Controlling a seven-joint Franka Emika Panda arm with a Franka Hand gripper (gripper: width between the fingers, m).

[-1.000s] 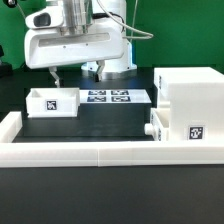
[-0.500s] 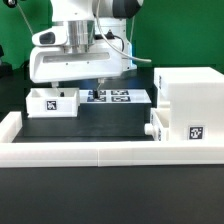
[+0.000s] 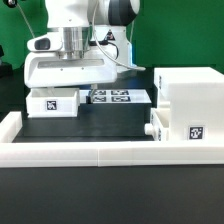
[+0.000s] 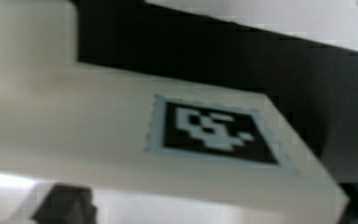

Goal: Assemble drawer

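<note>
A small white tray (image 3: 54, 102) with a square tag on its front sits on the black table at the exterior view's left. My gripper (image 3: 58, 91) hangs right over it, its fingertips down at the tray's top edge and mostly hidden by the hand. The wrist view shows the tray's tagged white face (image 4: 211, 125) close up, with one dark finger (image 4: 60, 205) beside it. The jaws stand wide apart and grip nothing. The large white box (image 3: 190, 92) stands at the right, with the second knobbed tray (image 3: 172, 127) against its front.
The marker board (image 3: 118, 97) lies flat between the small tray and the large box. A low white wall (image 3: 90, 150) runs along the table's front and left side. The arm's base stands behind the marker board.
My gripper has moved down to just over the small tray. The tray, box and second tray have not moved.
</note>
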